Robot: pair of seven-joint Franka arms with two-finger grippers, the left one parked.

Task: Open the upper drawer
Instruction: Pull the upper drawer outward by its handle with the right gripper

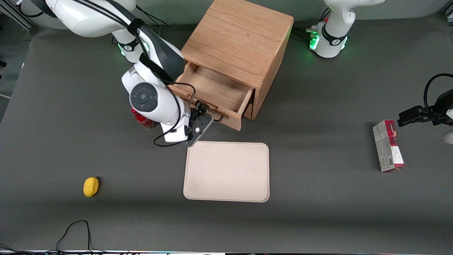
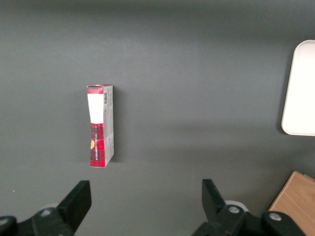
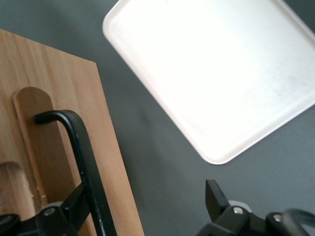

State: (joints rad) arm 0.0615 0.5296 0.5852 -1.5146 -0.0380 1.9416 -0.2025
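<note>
With the light oak upper drawer (image 1: 216,94) pulled well out, our black two-finger gripper (image 1: 201,120) seems spread around its thin black wire handle (image 3: 83,162), so we next pull it further out.

A: What's hidden here?
B: The arm (image 1: 155,95) covers part of a red can (image 1: 141,120) and one end of the upper drawer (image 1: 216,90). The lower drawer (image 1: 248,111) shows only a sliver beneath it.
A: And the gripper (image 1: 202,115)?
B: At the handle (image 3: 83,157), which runs off the wrist picture's edge, as do the fingers (image 3: 216,196). The tray (image 3: 216,73) is cropped too.
A: The box (image 1: 388,146)?
B: Print too small to read.
</note>
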